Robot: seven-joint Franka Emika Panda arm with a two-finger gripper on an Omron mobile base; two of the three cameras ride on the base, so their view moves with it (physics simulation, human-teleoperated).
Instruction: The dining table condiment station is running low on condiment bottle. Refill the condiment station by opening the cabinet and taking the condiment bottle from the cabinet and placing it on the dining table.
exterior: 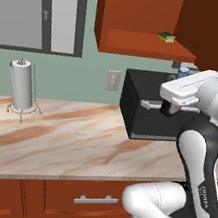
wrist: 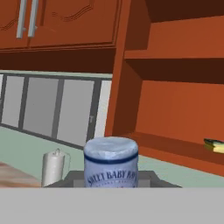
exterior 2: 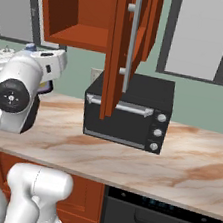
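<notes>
- Marble desk (exterior: pixel 65 139) carrying black toaster oven (exterior 2: pixel 133 114) and paper towel roll (exterior: pixel 21 85).
- Cabinet (exterior: pixel 143 41) open, yellow sponge (exterior: pixel 167 37) on shelf.
- End effector (exterior: pixel 171 108) clamped on condiment bottle (wrist: pixel 111 162), raised beside the oven, below the cabinet.

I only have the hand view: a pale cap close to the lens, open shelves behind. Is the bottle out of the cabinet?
Observer: Yes. In the left base view the tool grips the condiment bottle below the cabinet floor, level with a black toaster oven.
Operator: Where's the door?
Observer: The right base view shows the door swung open, edge-on above the oven.
Operator: What's underneath?
Observer: A marble counter, with drawers below it.
</notes>
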